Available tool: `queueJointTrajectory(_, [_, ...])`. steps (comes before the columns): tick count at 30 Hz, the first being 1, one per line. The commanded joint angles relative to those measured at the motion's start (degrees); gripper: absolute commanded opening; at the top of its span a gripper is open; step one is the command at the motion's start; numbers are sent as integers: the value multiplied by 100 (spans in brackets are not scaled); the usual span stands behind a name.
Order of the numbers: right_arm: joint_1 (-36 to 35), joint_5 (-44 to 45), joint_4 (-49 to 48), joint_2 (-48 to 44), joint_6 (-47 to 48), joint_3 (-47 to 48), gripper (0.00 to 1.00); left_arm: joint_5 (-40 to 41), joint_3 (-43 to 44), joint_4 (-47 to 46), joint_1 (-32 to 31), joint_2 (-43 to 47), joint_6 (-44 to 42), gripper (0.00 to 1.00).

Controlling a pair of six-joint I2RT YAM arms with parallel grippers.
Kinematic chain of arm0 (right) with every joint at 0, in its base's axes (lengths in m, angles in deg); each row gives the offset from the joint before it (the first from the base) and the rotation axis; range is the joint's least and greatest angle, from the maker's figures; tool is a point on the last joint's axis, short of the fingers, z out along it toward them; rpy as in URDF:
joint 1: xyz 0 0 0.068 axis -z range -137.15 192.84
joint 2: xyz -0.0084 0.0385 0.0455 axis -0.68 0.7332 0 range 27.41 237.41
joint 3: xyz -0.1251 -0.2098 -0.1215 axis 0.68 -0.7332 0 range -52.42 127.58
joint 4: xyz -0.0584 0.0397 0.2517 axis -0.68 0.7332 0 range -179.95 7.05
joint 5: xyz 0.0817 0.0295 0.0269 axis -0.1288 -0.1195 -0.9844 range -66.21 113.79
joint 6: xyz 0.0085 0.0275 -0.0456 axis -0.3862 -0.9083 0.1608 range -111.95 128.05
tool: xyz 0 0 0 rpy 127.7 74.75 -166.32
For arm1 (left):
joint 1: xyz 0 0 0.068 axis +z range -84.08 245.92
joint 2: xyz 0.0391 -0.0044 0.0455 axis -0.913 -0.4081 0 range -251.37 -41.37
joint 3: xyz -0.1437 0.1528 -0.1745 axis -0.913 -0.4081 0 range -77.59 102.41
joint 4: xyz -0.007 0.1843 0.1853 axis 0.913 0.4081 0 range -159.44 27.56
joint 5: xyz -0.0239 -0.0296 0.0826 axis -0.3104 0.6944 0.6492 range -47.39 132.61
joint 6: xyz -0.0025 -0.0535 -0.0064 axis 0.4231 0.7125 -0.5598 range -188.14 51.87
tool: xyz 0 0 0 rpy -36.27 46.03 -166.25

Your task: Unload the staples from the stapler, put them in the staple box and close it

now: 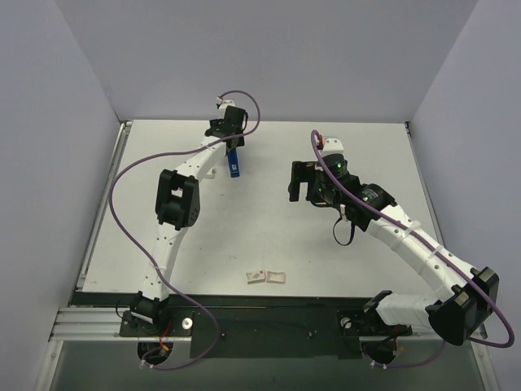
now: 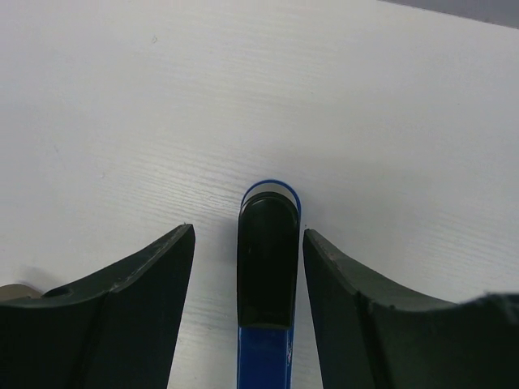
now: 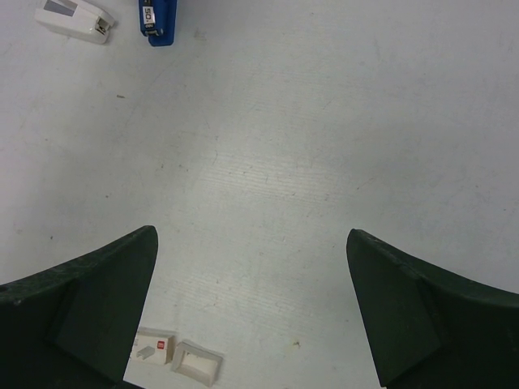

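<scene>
The blue stapler lies flat on the white table at the far left-centre. In the left wrist view its black end sits between the fingers of my left gripper. The jaws straddle it, open, with a clear gap on the left side and a thin one on the right. The left gripper reaches down over it from the front. My right gripper hovers open over bare table, right of centre, with nothing between its fingers. It sees the stapler far off. The staples are hidden.
Two small white cardboard pieces, one with a red mark, lie near the table's front edge, also below the right gripper. A small white object lies beside the stapler. Grey walls enclose the table.
</scene>
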Motion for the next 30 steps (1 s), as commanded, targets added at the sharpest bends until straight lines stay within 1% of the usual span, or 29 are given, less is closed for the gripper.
queueJointTrajectory(1, [-51, -43, -41, 34, -33, 5, 95, 191, 195, -348, -39, -74, -70, 65])
queueJointTrajectory(13, [-51, -87, -41, 25, -42, 13, 94, 314, 309, -366, -136, -197, -115, 63])
queueJointTrajectory(14, [-60, -96, -41, 25, -42, 5, 94, 314, 318, -375, -136, -197, -115, 62])
queueJointTrajectory(18, [-51, -114, -49, 17, -42, 5, 92, 306, 335, -384, -136, -188, -123, 54])
queueJointTrajectory(20, [-51, -140, -49, 17, -42, -4, 91, 323, 335, -384, -145, -171, -115, 46])
queueJointTrajectory(21, [-60, -131, -49, 17, -42, -4, 91, 332, 335, -392, -145, -171, -132, 45])
queueJointTrajectory(22, [-51, -122, -49, 17, -42, -13, 91, 341, 335, -401, -136, -171, -132, 41])
queueJointTrajectory(23, [-51, -131, -49, 17, -42, -13, 91, 358, 335, -401, -145, -162, -141, 39])
queueJointTrajectory(25, [-60, -140, -49, 25, -42, -22, 91, 385, 335, -410, -136, -145, -167, 24])
queueJointTrajectory(26, [-69, -149, -49, 25, -42, -22, 91, 385, 335, -410, -136, -145, -185, 0])
queueJointTrajectory(30, [-69, -157, -49, 25, -33, -4, 90, 218, 134, -506, -136, 57, -273, 0])
